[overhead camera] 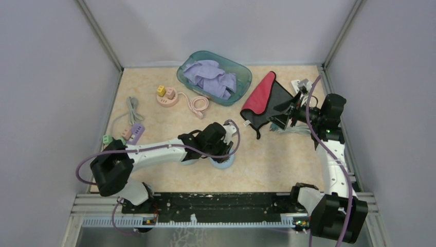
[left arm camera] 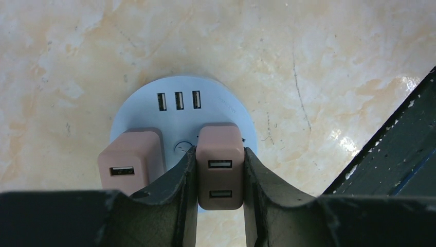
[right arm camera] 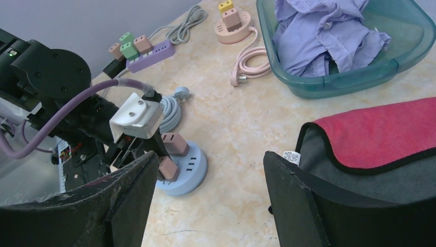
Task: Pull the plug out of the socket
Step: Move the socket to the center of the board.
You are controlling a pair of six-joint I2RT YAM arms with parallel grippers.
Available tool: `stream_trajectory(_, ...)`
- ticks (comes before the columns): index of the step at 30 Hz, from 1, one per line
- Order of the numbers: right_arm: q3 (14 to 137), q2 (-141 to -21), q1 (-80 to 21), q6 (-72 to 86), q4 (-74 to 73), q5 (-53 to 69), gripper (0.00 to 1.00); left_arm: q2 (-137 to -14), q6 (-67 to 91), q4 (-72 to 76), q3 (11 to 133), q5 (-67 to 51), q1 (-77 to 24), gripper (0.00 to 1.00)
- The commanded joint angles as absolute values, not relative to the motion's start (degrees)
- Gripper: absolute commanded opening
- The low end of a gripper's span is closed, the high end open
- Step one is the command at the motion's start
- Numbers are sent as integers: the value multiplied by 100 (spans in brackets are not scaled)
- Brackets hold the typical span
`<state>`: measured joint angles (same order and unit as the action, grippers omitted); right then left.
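A round light-blue socket [left arm camera: 139, 105] lies on the marble tabletop, with two pink USB plugs standing in it. My left gripper [left arm camera: 220, 150] is shut on the right-hand plug [left arm camera: 220, 167], one finger pressed against each side, and the plug is still seated in the socket. The other pink plug [left arm camera: 131, 162] stands just left of it, untouched. From above, the left gripper [overhead camera: 218, 153] covers most of the socket [overhead camera: 225, 164]. My right gripper [right arm camera: 210, 154] hangs open and empty well off to the right, looking down at the socket [right arm camera: 190, 172].
A teal basin [overhead camera: 241, 72] of purple clothes sits at the back. A pink round socket [overhead camera: 167, 96] with one yellow and one pink plug and a purple power strip [overhead camera: 135, 132] lie to the left. A red and black cloth [overhead camera: 263, 98] lies under the right gripper. The socket's grey cable [right arm camera: 169, 110] is coiled beside it.
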<state>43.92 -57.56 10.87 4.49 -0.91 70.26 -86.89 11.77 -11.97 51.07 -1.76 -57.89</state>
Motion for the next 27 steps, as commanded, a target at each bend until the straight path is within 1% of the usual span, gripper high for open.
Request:
stream_trajectory(1, 4489, -5755, 1028, 299, 33, 7056, 75, -8931, 1157, -616, 5449, -393, -5926, 6)
stream_trajectory(10, 4482, -5765, 1025, 281, 15, 7033, 75, -9036, 1364, -510, 5458, -510, -5977, 39)
stream_trajectory(17, 4474, -5767, 1032, 254, 16, 7021, 75, -8822, 1424, -449, 5384, -603, -5977, 59)
stream_trajectory(21, 4474, -5782, 1024, 242, 6, 7015, 75, -8480, 1386, -256, 5186, -682, -5977, 66)
stream_trajectory(27, 4465, -5792, 1022, 229, 17, 7032, 75, -7587, 1312, 500, 4557, -754, -5977, 67)
